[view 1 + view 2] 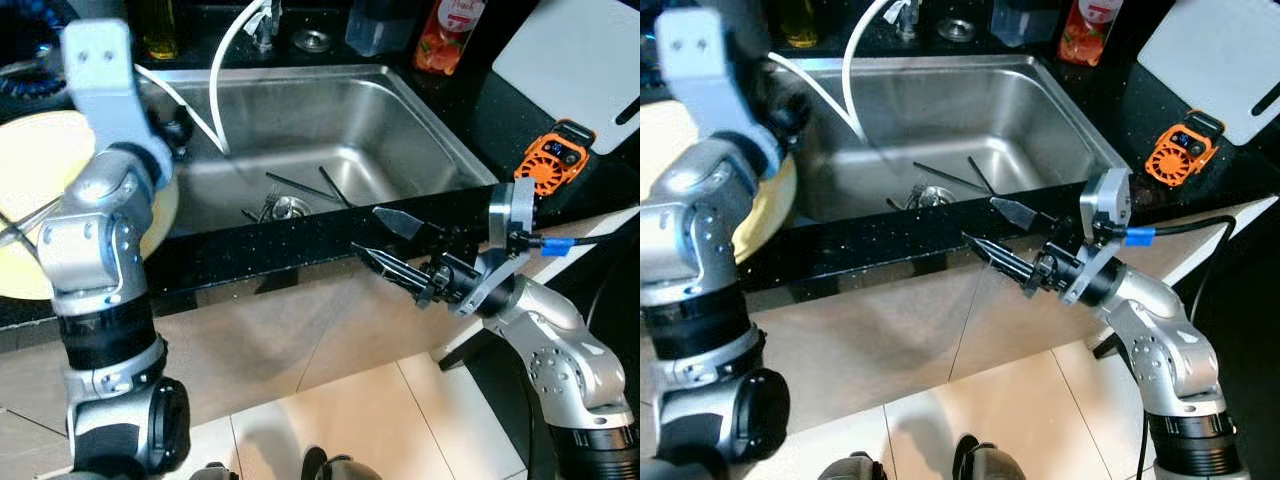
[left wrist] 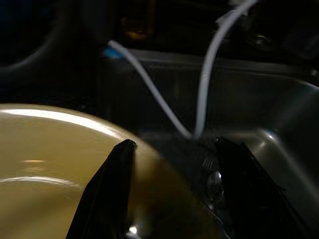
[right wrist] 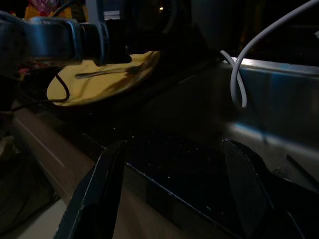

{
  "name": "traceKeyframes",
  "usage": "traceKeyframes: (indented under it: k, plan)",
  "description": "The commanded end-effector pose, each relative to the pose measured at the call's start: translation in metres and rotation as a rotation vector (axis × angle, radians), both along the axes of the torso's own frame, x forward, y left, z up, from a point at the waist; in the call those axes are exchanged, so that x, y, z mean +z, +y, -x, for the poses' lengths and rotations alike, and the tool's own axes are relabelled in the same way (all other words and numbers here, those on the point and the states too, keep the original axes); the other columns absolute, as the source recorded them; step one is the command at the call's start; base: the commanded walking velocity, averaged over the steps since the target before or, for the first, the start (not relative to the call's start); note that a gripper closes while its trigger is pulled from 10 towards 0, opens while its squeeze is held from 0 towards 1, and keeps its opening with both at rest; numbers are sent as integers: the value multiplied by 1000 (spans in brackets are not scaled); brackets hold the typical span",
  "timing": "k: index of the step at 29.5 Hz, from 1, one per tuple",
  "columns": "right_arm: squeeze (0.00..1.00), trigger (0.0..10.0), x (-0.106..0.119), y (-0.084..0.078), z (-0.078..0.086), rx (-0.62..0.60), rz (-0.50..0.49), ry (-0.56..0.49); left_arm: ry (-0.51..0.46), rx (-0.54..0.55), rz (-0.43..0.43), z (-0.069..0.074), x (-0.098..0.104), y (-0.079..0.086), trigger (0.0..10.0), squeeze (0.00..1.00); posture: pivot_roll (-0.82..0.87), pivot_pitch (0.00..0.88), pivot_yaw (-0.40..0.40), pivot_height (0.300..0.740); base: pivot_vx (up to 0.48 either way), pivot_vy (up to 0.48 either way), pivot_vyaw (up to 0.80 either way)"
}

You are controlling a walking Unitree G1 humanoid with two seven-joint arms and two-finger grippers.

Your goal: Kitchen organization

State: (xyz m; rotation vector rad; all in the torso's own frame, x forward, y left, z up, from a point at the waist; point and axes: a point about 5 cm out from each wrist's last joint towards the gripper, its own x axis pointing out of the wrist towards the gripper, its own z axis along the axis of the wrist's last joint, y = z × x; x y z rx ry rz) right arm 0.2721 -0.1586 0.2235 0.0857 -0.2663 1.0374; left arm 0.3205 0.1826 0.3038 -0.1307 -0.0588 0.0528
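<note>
Plate (image 1: 30,190), pale yellow and glossy, lies on the black table (image 1: 250,250) just left of the steel sink (image 1: 400,110), with a fork (image 3: 102,72) resting across it. The left gripper (image 2: 169,164) hangs over its rim nearest the sink, jaws apart, one black finger (image 2: 107,189) over the yellow surface and the other out past the edge toward the basin; nothing is clamped yet. I judge the plate stiff, fairly heavy for its size, slick and breakable (ceramic or melamine, I cannot tell which), so the hold should be on the rim, one finger above and one below, taken deep enough that it cannot pivot out. The loose fork would slide if the plate tips, so it wants lifting level or the fork removed first.

Right gripper (image 1: 385,240) is held in front of the table edge, below the sink's front wall, jaws apart and empty. Inside the basin lie chopsticks (image 1: 300,187) and a fork by the drain (image 1: 290,207), and a white hose (image 1: 222,75) loops down from the tap. Farther off on the table are an orange gadget (image 1: 558,160) and a white cutting board (image 1: 580,60).
</note>
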Motion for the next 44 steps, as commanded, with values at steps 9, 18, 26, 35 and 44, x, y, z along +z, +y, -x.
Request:
traceKeyframes:
  k: [9, 18, 26, 35, 44]
  plan:
    - [0, 10000, -2, 4, -6, 17, 2, -13, 15, 104, 20, 14, 8, 16, 10000, 0, 142, 111, -103, 740, 0, 0, 0]
    - [0, 10000, -1, 1, -6, 6, 4, -20, -63, -2, -6, 24, 37, 12, 10000, 0, 133, 106, -104, 740, 0, 0, 0]
    - [0, 10000, -2, 1, -7, 5, 7, -23, -64, -117, -160, 40, 59, 29, 10000, 0, 139, 105, -107, 740, 0, 0, 0]
    - [0, 10000, -3, -2, -7, 0, 15, -17, 213, -344, -326, 83, 37, 56, 10000, 0, 141, 113, -108, 740, 0, 0, 0]
    - [0, 10000, -4, -1, -7, 6, 19, -14, 308, -359, -405, 87, 15, 72, 10000, 0, 140, 114, -113, 740, 0, 0, 0]
